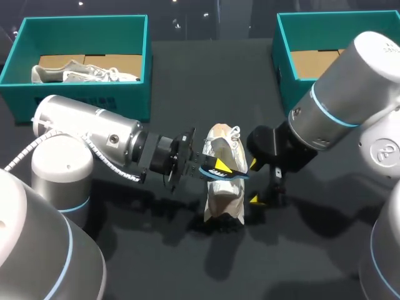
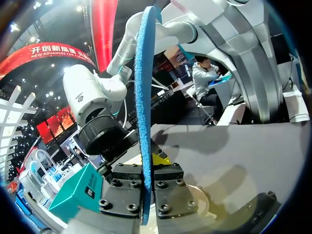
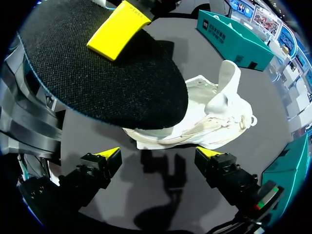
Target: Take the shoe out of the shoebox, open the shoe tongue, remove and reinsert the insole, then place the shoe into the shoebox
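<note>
Insole [image 3: 107,78], black on its upper face with a blue edge, is pinched in the left gripper [image 1: 215,166]. The fingers are pressed together on it from both sides, one yellow tip flat on the black face. From the left wrist camera the insole is seen edge-on, a thin blue strip rising straight out from between the closed fingers. The left arm comes in from the left and holds the insole in the air just above the shoe [image 1: 224,200].

The shoe is white and rests on the dark table [image 1: 187,94], near the middle, outside both boxes. It lies directly under the insole and partly covered by it. A white flap, which looks like the tongue, stands up from its opening.

The right gripper [image 3: 158,155] hangs just beside the shoe on the right, its two yellow-tipped fingers spread wide with nothing between them. From its own camera the shoe lies just ahead of the spread fingers, not touching them, and the insole hangs above the shoe.

At the far left of the table stands a teal shoebox [image 1: 81,94] with a second pale shoe [image 1: 81,74] lying inside. Another teal shoebox [image 1: 284,69] stands at the far right.
</note>
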Motion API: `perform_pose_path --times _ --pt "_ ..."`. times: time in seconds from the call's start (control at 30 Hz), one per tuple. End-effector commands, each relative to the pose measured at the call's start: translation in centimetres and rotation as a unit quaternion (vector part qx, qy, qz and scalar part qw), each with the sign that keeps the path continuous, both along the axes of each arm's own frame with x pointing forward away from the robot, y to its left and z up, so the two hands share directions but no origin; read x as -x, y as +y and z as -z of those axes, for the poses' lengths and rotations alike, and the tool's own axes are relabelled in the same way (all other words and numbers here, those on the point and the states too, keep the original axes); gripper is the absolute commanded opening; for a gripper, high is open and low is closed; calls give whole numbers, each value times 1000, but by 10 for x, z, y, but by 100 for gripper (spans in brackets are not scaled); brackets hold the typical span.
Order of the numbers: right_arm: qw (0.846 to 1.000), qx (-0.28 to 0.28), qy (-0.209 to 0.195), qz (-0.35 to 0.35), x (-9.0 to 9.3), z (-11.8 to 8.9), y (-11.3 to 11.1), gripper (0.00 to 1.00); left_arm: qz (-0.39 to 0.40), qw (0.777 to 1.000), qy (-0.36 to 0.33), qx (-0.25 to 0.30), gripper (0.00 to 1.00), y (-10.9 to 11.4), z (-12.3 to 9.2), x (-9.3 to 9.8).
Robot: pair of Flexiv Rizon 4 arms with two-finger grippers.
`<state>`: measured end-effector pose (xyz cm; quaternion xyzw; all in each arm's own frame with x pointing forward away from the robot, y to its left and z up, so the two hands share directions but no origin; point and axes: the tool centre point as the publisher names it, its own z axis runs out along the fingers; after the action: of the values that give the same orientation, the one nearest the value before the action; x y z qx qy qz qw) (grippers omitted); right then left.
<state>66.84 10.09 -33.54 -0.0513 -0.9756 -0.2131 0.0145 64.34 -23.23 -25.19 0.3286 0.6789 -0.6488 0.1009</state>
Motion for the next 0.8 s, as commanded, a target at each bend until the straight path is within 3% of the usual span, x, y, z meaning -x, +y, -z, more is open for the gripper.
perform_pose_path --times 0.03,0.53,0.8 --pt "1000 -1 2 0 -1 9 5 100 0 1000 0 0 0 -1 0 0" --pt "1000 6 9 8 0 16 7 100 0 999 6 38 0 -8 11 8" --pt "1000 3 5 7 1 18 6 100 -57 997 6 44 0 -3 9 13"
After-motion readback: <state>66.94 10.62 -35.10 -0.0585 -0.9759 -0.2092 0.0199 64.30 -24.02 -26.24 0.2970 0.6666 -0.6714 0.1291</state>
